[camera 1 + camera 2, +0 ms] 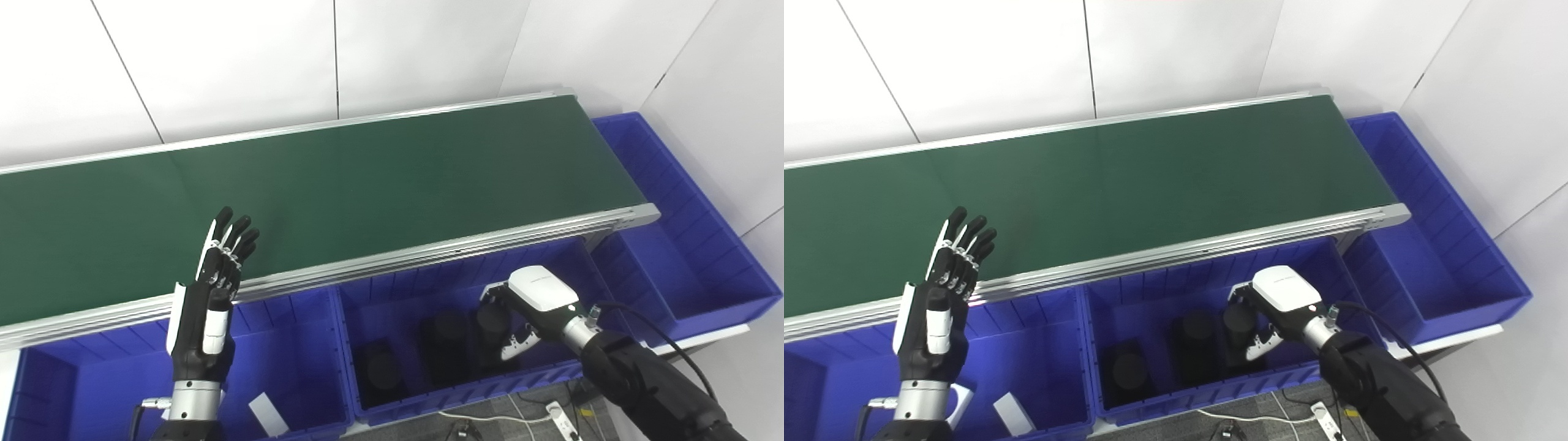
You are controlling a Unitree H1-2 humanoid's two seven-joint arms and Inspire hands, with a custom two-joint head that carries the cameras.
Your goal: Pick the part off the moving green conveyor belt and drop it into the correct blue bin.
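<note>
Your left hand (205, 306) is raised upright over the near rail of the green conveyor belt (380, 177), fingers (236, 236) straight and slightly spread, with nothing in it. Its fingertips reach just over the belt's near edge, while the palm and wrist sit above the left blue bin (294, 373).

Your right hand (530, 306) is down inside the middle blue bin (465, 288), toward its right end. The white back of the hand faces up, and the fingers curl down around a dark cylindrical part (492, 324) standing in the bin. You can see the thumb below and the fingers above that part, so the hand appears closed on it, though the contact itself is partly hidden by the hand.

Two more dark cylinders stand in the same bin: one near the middle (447, 331) and one toward the left end (383, 370), each apart from the others.

The belt surface you can see carries no part; it runs from the left edge of the view to its right end, where a third blue bin (704, 245) sits beyond and below the belt's end.

In the left blue bin, a small white flat piece (267, 413) lies near the front wall. A white power strip (563, 419) and cables lie on the floor in front of the middle bin.
</note>
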